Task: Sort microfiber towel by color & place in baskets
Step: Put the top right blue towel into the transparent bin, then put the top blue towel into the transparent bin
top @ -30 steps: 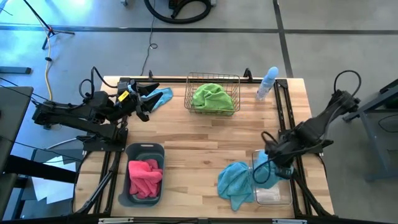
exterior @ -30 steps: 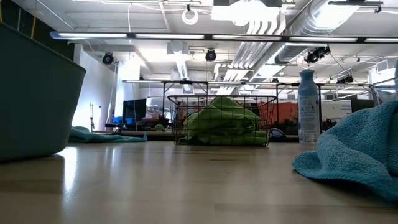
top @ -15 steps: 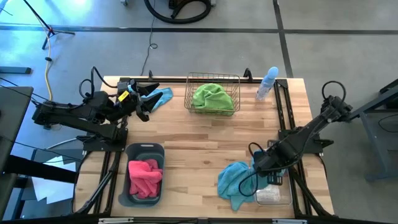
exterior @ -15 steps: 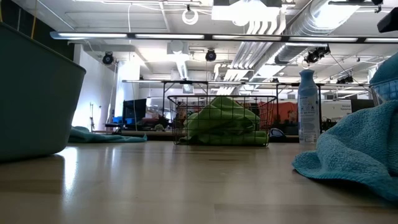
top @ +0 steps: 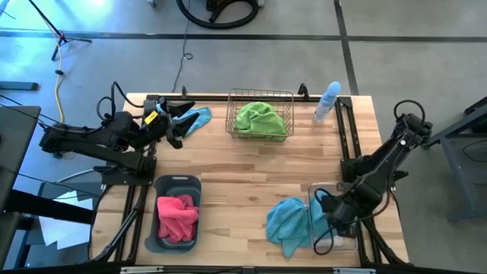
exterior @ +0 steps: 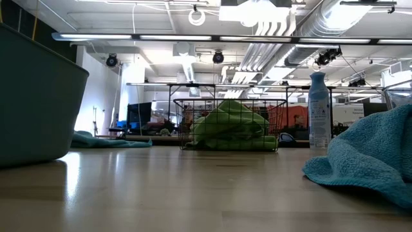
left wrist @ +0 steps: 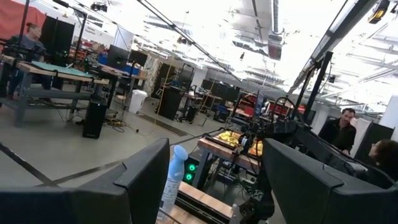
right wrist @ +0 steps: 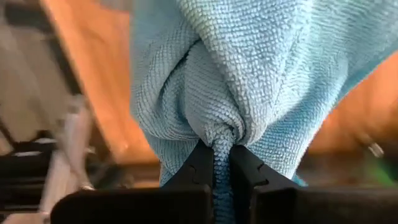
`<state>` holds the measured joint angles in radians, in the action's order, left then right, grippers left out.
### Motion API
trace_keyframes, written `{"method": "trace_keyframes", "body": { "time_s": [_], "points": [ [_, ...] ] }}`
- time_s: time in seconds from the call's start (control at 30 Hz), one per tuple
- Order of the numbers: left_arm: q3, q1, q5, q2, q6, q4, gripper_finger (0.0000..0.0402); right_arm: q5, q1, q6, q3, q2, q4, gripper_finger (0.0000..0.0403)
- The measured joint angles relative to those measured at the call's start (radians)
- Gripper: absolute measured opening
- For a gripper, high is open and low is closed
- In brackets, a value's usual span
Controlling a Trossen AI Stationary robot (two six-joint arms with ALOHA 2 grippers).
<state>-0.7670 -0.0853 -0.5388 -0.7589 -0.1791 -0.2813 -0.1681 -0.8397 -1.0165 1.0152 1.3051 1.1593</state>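
Starting on the left — the left gripper is hovering with its fingers spread wide and holding nothing, just beside a blue towel at the table's far left corner, probably waiting its turn. The grey tub near the front is holding the pink towel, and the wire basket at the back is holding the green towel, so those colours look sorted. Over on the right, the right gripper is pinching a fold of another blue towel tight, over the clear tub — I'd guess it's lowering it in. That tub is mostly hidden under arm and cloth, so I can't tell how much is inside.
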Motion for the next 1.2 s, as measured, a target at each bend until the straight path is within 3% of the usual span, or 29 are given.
{"method": "trace_keyframes", "body": {
  "time_s": [0.2,0.73,1.0,1.2],
  "points": [
    [0.000,0.000,-0.012,0.000,-0.002,0.000,0.0246,0.055,-0.003,0.049,-0.052,0.018,-0.134,0.0004],
    [0.000,0.000,-0.027,0.000,-0.003,-0.006,0.0246,0.090,-0.003,0.066,-0.182,0.035,-0.236,0.0036],
    [0.000,0.000,-0.027,0.000,-0.002,-0.006,0.0246,0.011,0.022,0.022,-0.167,0.026,-0.190,0.0143],
    [0.000,0.000,-0.032,0.000,-0.002,-0.006,0.0246,0.018,0.022,0.086,-0.072,0.023,-0.079,0.0226]
  ]
}}
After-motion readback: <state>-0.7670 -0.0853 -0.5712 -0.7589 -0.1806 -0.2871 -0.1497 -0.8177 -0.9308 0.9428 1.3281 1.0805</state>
